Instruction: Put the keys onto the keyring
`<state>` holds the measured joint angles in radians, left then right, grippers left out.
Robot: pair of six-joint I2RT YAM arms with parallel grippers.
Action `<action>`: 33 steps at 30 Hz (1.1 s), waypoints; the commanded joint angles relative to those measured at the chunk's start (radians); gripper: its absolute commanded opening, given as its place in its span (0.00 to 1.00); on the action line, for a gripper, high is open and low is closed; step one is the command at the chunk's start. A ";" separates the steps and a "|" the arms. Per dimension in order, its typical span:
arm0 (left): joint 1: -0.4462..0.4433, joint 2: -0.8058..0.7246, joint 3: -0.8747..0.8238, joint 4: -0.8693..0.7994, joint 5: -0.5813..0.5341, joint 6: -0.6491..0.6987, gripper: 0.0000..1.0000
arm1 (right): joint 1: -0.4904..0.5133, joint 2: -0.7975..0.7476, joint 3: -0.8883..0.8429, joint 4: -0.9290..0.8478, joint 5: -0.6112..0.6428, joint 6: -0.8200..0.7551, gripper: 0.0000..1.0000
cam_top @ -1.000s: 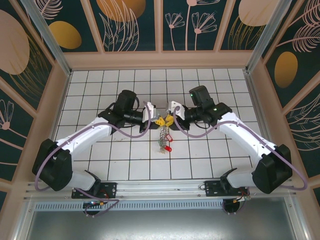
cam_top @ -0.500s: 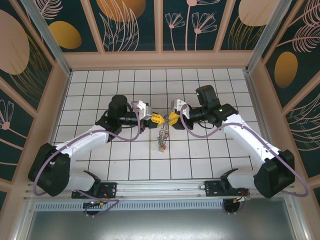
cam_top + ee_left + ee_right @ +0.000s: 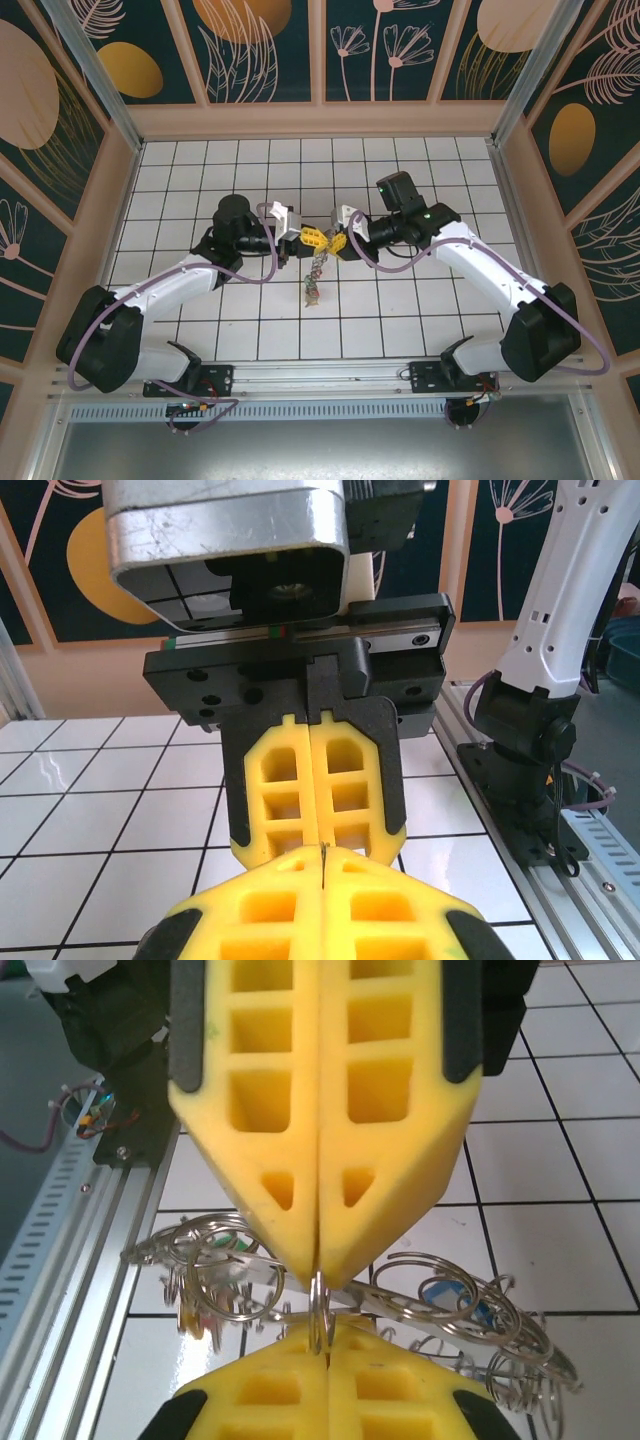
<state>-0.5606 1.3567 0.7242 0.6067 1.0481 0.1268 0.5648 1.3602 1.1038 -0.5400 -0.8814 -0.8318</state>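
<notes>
My left gripper [image 3: 313,237] and right gripper [image 3: 337,242] meet tip to tip above the middle of the table. Both are shut on the keyring [image 3: 322,1312], a thin silver ring seen edge-on, pinched in the seam of each pair of yellow fingers. In the right wrist view my right gripper [image 3: 327,1345] is at the bottom and the left gripper [image 3: 318,1275] comes down from above. The keys [image 3: 316,275] hang below the tips as a tangled bunch on small wire rings. A blue head [image 3: 440,1293] and a green head [image 3: 235,1258] show through the loops.
The white tiled table [image 3: 420,180] lies under the hanging bunch. A metal rail [image 3: 330,375] runs along the near edge by the arm bases. Patterned walls [image 3: 320,50] close in the back and sides.
The right gripper's jaws have shut on the ring. The hanging bunch has shifted slightly left, and the red key no longer shows from above.
</notes>
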 commanded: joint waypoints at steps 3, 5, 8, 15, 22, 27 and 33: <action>0.003 0.003 -0.019 0.233 0.029 -0.099 0.00 | 0.015 0.032 0.031 0.015 -0.022 0.004 0.00; 0.001 0.010 -0.028 0.283 0.023 -0.125 0.00 | 0.018 0.042 0.034 0.028 -0.014 0.018 0.00; -0.001 0.025 -0.035 0.337 0.018 -0.151 0.00 | 0.022 0.038 0.027 0.065 0.012 0.042 0.03; -0.007 0.043 -0.060 0.399 0.006 -0.183 0.00 | 0.005 -0.028 -0.016 0.121 0.026 0.064 0.13; -0.008 0.037 -0.066 0.390 0.004 -0.179 0.00 | -0.011 -0.097 -0.067 0.134 0.004 0.042 0.21; -0.008 0.044 -0.067 0.383 0.015 -0.172 0.00 | -0.011 -0.093 -0.067 0.141 -0.031 0.038 0.22; -0.011 0.053 -0.057 0.380 0.009 -0.170 0.00 | -0.011 -0.064 -0.042 0.113 -0.077 0.001 0.06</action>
<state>-0.5652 1.4063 0.6563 0.9241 1.0435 -0.0391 0.5568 1.2819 1.0515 -0.4229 -0.8864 -0.7975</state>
